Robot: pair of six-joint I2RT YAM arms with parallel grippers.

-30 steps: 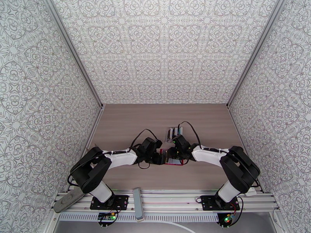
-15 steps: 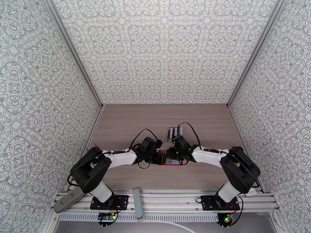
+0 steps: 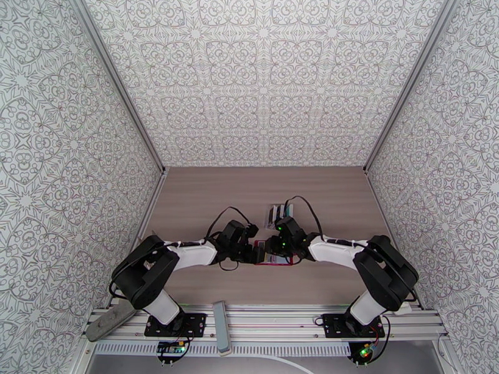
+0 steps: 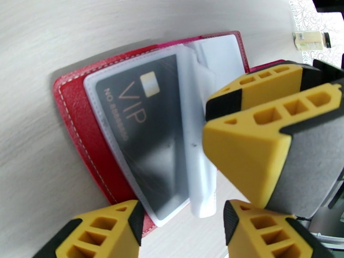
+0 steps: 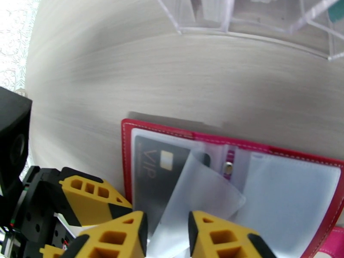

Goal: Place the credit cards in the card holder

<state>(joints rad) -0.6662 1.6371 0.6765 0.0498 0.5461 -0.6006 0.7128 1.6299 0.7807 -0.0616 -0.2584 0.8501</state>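
Observation:
The card holder is a red wallet lying open on the table, also seen in the right wrist view and from above. A black VIP credit card sits in its left clear pocket. One clear pocket leaf stands lifted, its lower edge running into the narrow gap of my right gripper. My left gripper is open over the wallet's near edge, close beside the right gripper's fingers. More credit cards stand in a clear rack.
The clear rack stands just behind the wallet, with a teal card edge at its right. A grey bar lies on the front rail. Both arms meet over the table's middle; patterned walls enclose three sides.
My right gripper has narrowed around the lifted clear leaf and edged slightly left. The left gripper has drawn back a little to the left.

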